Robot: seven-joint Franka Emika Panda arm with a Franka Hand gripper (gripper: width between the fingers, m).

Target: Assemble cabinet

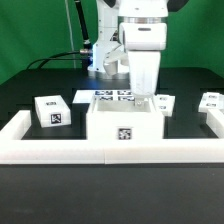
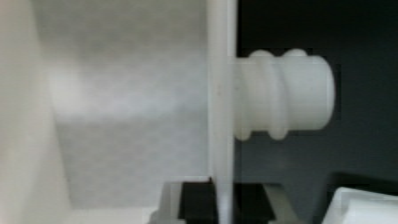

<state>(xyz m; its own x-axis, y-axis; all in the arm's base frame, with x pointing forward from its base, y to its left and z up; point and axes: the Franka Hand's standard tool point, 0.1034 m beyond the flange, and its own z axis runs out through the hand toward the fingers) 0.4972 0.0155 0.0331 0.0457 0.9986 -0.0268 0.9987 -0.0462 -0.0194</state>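
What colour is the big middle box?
The large plastic cabinet body is white with a black-and-white tag; exterior view.

- The cabinet looks like white plastic, smooth and matt, with black-and-white tags printed flat on it.
- In the wrist view, its thin wall is faintly translucent along the edge.
- The ribbed knob is smooth white plastic with a soft sheen.
- The small block has the same matt white plastic.
- The table is black and matt.
- The low rail is white, smooth and dull.
- The arm casing is white and glossier.

Arm upright, jaws clamped downward
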